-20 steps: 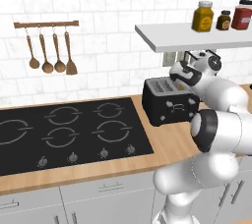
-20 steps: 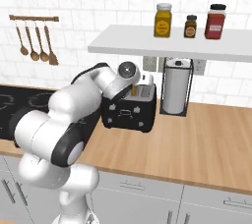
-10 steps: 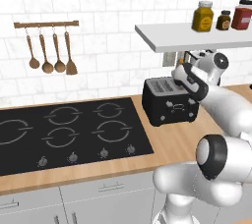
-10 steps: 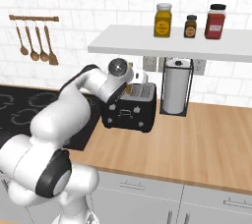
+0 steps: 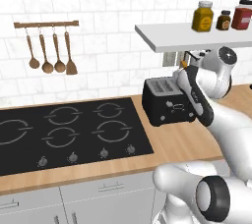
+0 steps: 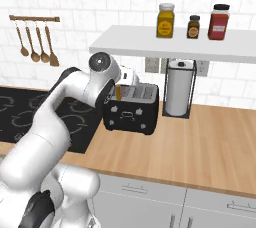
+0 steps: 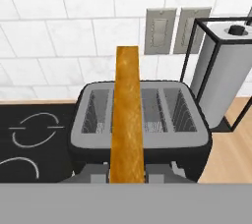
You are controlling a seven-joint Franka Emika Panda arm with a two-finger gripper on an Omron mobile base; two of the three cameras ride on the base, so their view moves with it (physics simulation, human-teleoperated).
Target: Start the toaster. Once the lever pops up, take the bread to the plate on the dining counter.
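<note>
Bread (image 5: 183, 64), left base view: glimpsed as a small orange sliver just above the black toaster (image 5: 166, 102), beside the white arm, under the white wall shelf (image 5: 192, 36). Toaster set on a light wooden counter (image 5: 172, 144), right of a black hob (image 5: 64, 132); white tiled wall behind, with a rail of wooden utensils (image 5: 49, 46) on the left. Three jars (image 5: 221, 16) up on the shelf. Grey cabinet fronts below the counter edge.

Right base view: same toaster (image 6: 131, 109) seen from its knob side, slotted top facing up. Bread (image 6: 118, 92) raised over the toaster's left end, tucked against the arm's wrist, mostly hidden. Paper towel roll in a black wire stand (image 6: 178, 94) just right of the toaster, wall sockets behind it. Counter (image 6: 200, 147) runs wide to the right.

Hand view: bread (image 7: 127, 115) seen edge-on as a tall golden-brown strip, long axis running from the pincer (image 7: 127, 171) toward the wall, standing upright above the toaster's (image 7: 142, 120) silver-grey top, in line with its slots. Pincer clamped narrow on the upper end of the slice, fingertips largely hidden. Paper towel stand (image 7: 221, 75) at right, hob rings (image 7: 29, 139) at left.
</note>
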